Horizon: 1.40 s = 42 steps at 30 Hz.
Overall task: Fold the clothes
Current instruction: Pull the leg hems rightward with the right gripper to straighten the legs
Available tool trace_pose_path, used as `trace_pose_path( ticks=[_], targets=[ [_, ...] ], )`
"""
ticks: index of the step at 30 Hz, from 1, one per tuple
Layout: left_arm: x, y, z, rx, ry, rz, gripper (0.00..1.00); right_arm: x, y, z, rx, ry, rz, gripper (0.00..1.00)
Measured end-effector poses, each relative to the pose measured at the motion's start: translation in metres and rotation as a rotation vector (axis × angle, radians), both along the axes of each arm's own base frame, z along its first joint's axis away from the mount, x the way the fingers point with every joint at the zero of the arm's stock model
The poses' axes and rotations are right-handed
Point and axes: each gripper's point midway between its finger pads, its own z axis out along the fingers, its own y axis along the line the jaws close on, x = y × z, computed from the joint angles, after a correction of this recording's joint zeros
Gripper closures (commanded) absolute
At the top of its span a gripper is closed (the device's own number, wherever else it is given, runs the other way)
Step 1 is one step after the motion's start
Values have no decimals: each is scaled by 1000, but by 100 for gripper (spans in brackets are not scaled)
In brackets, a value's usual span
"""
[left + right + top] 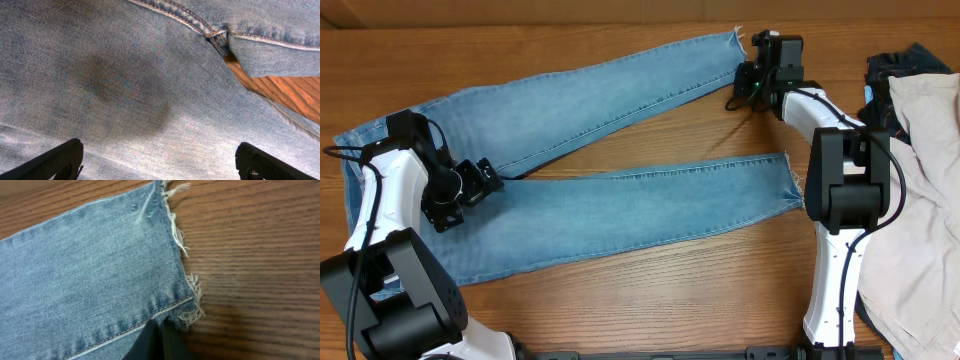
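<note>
Jeans (620, 205) are lying spread on the table (650, 300); right gripper (156, 344) is clamping the upper leg's frayed hem (176, 245), left gripper (159, 161) is hovering agape over the crotch; lifting clear before carrying is advisable

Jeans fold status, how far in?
Done: jeans lie spread flat, legs apart; no fold visible. In hand: right end effector is shut on the far leg's frayed hem; left end effector hangs open over the crotch seam. Left: every fold.
</note>
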Motion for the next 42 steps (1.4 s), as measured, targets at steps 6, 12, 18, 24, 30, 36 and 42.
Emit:
trace_pose_path(
  ticks=[6,12,18,24,30,36,42],
  targets=[
    [-1,1,0,5,3,0,0,-15,-13,-3,-32,116,-88,96],
    [-12,7,-1,47,54,0,0,-82,-55,-2,-96,407,-241,96],
    [-20,15,-2,93,92,0,0,-157,-102,-2,-125,693,-438,96],
    [-22,21,-2,132,108,0,0,-208,-115,1,-195,884,-534,96],
    [-26,29,-2,175,128,-1,0,-236,-108,2,-246,993,-535,96],
    [-27,32,-2,197,134,-12,0,-239,-93,2,-271,1001,-515,96],
    [-26,33,-2,203,131,-23,0,-231,-92,7,-257,963,-508,63]
  ],
)
